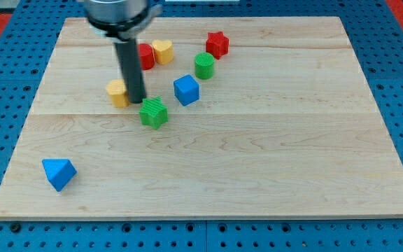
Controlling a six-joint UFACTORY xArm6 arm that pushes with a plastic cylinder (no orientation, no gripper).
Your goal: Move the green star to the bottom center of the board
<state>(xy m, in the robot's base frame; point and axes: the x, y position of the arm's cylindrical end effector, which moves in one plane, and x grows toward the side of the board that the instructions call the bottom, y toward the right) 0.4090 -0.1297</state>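
The green star (154, 112) lies on the wooden board (257, 161), left of centre. My tip (138, 101) stands just to the star's upper left, very close to it, between the star and a yellow block (118, 92) on its left. The dark rod rises from the tip to the view's top and hides part of a red block (146, 57) behind it.
A yellow heart (163, 51) sits next to the red block. A green cylinder (203, 66), a red star (217, 44) and a blue cube (186, 89) lie to the upper right of the green star. A blue triangular block (59, 173) lies at the bottom left.
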